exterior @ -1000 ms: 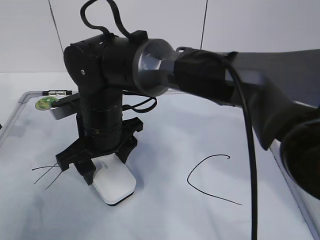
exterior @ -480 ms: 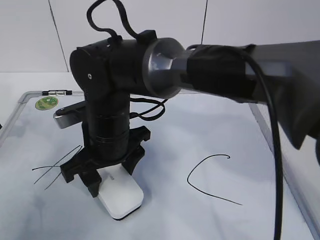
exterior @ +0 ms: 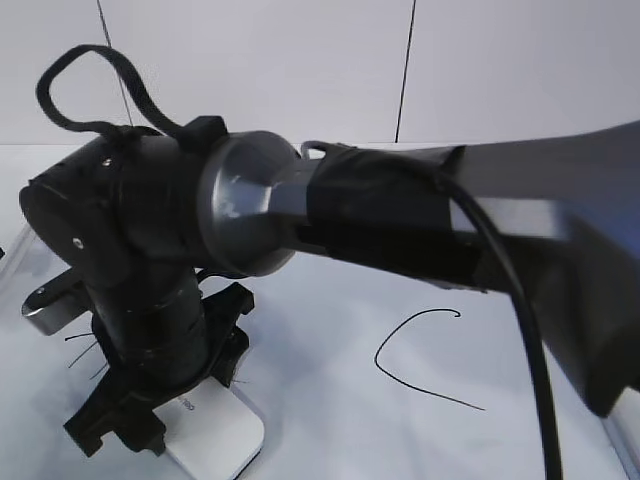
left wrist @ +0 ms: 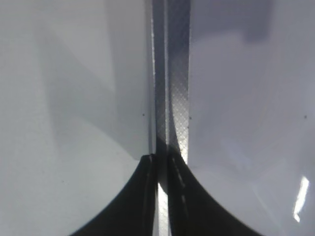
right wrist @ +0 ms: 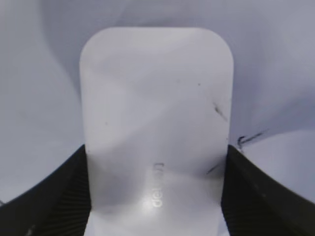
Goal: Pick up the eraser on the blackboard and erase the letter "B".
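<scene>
The white eraser [exterior: 212,437] lies flat on the blackboard [exterior: 330,320] at the front left. My right gripper [exterior: 165,420] reaches across and is closing on its sides. In the right wrist view the eraser [right wrist: 155,88] fills the space between the dark fingers [right wrist: 246,196] of my right gripper [right wrist: 156,153], grey lettering up. No whole letter "B" shows; only short black strokes [right wrist: 250,137] remain beside the eraser. The curved "C" [exterior: 420,360] is to the right. My left gripper [left wrist: 161,162] is shut and empty above the board's frame [left wrist: 174,73].
The big black right arm [exterior: 400,230] crosses most of the exterior view and hides the board's left part. Thin lines of the slanted "A" [exterior: 78,340] peek out at the left. The board's grey frame [exterior: 625,440] runs along the right edge.
My right arm has swung toward the front left, sliding the eraser that way over the board. The green sticker and most of the "A" are now hidden behind the arm.
</scene>
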Robot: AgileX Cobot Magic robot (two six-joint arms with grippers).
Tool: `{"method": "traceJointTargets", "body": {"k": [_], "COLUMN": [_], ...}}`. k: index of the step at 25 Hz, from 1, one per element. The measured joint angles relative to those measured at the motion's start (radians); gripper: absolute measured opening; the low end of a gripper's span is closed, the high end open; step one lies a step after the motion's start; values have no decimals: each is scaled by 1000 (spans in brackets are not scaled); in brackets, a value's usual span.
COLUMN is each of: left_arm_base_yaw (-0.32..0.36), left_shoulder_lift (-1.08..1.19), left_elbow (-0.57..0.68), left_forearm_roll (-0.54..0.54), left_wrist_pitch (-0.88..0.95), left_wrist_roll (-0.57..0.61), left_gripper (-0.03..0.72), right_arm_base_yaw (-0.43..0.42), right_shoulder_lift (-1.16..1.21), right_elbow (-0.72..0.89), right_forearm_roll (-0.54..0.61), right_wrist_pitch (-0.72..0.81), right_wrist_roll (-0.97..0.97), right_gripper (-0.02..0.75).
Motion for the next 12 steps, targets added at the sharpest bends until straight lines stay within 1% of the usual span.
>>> {"method": "traceJointTargets", "body": {"k": [3,6,9,12], "left_arm_base_yaw": [0,0,0,0], "left_shoulder_lift": [0,0,0,0], "left_elbow": [0,0,0,0], "left_forearm_roll": [0,0,0,0], "left_wrist_pitch": [0,0,0,0], "left_wrist_roll": [0,0,0,0], "left_gripper": [34,34,34,34], "right_arm_base_yaw": [2,-16,-37,-79], "right_shoulder_lift": [0,0,0,0], "right_elbow": [0,0,0,0], "right_forearm_roll": [-47,-104,-146,-165], "right_wrist_pitch": [0,0,0,0], "right_wrist_roll": [9,24,38,47], "right_gripper": [514,514,514,514]}}
